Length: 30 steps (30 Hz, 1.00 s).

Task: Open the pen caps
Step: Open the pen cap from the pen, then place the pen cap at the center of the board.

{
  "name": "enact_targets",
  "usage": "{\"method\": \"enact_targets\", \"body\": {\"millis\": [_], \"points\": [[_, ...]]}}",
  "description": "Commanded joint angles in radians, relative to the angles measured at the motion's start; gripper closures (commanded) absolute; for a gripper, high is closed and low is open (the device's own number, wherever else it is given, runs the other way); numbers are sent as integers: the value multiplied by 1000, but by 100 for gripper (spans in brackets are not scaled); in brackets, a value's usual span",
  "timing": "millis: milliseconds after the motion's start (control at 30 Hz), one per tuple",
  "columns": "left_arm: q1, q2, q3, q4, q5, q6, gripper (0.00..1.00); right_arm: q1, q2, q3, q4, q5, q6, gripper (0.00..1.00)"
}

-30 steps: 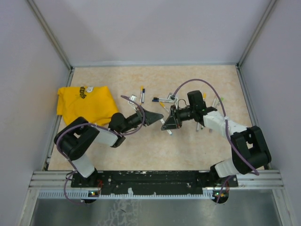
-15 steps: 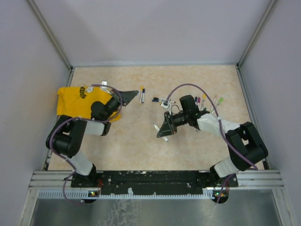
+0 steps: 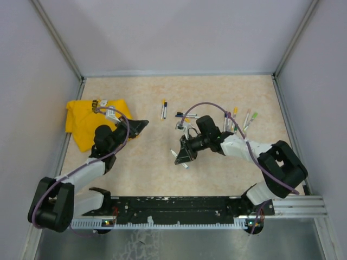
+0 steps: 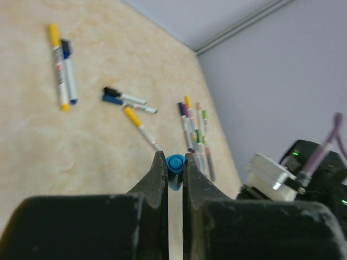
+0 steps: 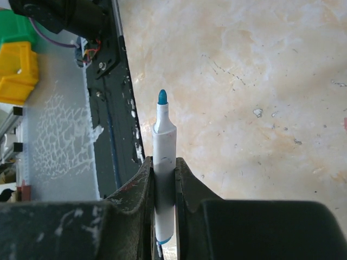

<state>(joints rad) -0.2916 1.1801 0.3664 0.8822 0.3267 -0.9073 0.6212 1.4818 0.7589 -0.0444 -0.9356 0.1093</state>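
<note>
Pinching a small blue cap [image 4: 174, 172] at the very tips of my left claw [image 4: 174, 158], I have the jaws all but closed on it, low in the middle of the left wrist view. My right claw [image 5: 162, 162] is just as narrow. It clamps the pale barrel of a pen [image 5: 164, 135], whose bare blue tip points toward the top of the right wrist view. From above, the left claw sits left of centre at the edge of a yellow cloth [image 3: 81, 122], and the right claw sits at centre, well apart from it. This cap is off its pen, so I judge the step in hand to be setting both pieces down tidily.

My hold on the cap is shallow, tips only, so I should move slowly and not swing. I want to lower it almost onto a bare patch of the table [image 3: 141, 168] before I open, since a stubby round thing will likely roll or bounce. I should also stay off the cloth, where it could vanish into a fold.

The pen should go down flat and low, clear of the other pens [image 3: 241, 118] lined up at upper right and the few at upper middle. Those look capped, and mixing them would cost me time. The wet tip should stay off the cloth too.
</note>
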Motion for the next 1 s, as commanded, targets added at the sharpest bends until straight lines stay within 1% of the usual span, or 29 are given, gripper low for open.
{"method": "enact_targets", "body": {"millis": [0, 133, 300, 533, 600, 633, 967], "points": [[2, -82, -15, -457, -160, 88, 100, 62, -15, 15, 29, 165, 27, 100], [2, -86, 0, -566, -170, 69, 100, 118, -7, 10, 48, 294, 74, 100], [2, -70, -5, -563, -152, 39, 100, 184, 43, 42, 30, 397, 111, 100], [-6, -20, -26, -514, -129, 12, 100, 226, 151, 121, 2, 405, 153, 100], [-11, 0, -31, -496, -123, 5, 100, 233, 161, 136, 16, 410, 161, 100], [-14, 9, -34, -486, -119, 3, 100, 235, 196, 145, 18, 415, 163, 100], [-58, 99, -37, -425, -125, -13, 100, 302, 292, 202, 14, 469, 178, 100]]}}
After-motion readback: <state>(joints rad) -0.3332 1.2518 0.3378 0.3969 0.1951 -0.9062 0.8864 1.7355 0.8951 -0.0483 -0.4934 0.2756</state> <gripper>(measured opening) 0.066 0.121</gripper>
